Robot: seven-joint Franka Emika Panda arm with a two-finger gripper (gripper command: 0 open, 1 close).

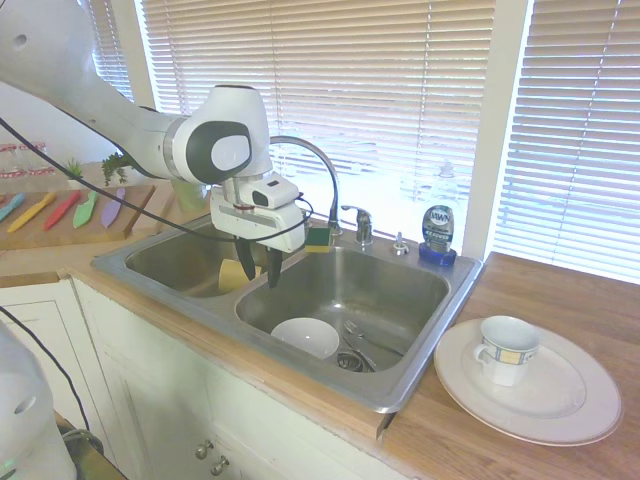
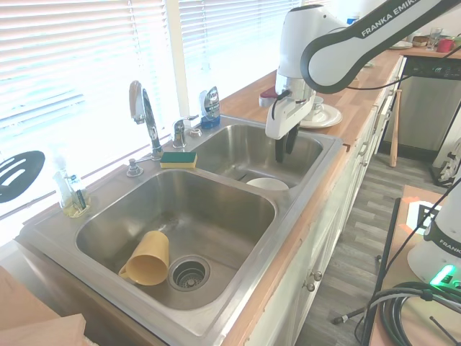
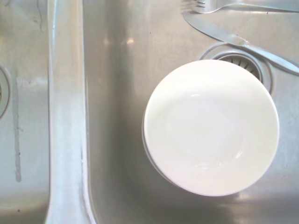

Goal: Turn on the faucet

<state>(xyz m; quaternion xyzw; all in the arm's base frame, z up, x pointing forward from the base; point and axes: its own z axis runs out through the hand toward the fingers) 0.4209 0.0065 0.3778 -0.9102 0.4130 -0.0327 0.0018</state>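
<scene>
The chrome faucet (image 1: pixel 322 170) rises from the back rim of the sink, its thin gooseneck spout (image 2: pixel 141 108) arching forward over the basins. Its short lever handle (image 1: pixel 360 222) stands just beside the base, also seen as the handle (image 2: pixel 180 131) in the second exterior view. My gripper (image 1: pixel 259 268) hangs open and empty over the basin with the bowl, close to the divider, in front of and below the spout's arch. It touches neither the spout nor the handle. From the other side, the gripper (image 2: pixel 284 148) points straight down.
A white bowl (image 3: pixel 210 126) sits under the gripper beside a fork (image 3: pixel 224 5), a knife (image 3: pixel 233 39) and the drain. A sponge (image 2: pixel 178 159), a small knob cap (image 1: pixel 399 243) and a soap bottle (image 1: pixel 437 232) line the back rim. A yellow cup (image 2: pixel 148 259) lies in the other basin. A plate with a mug (image 1: pixel 507 348) rests on the counter.
</scene>
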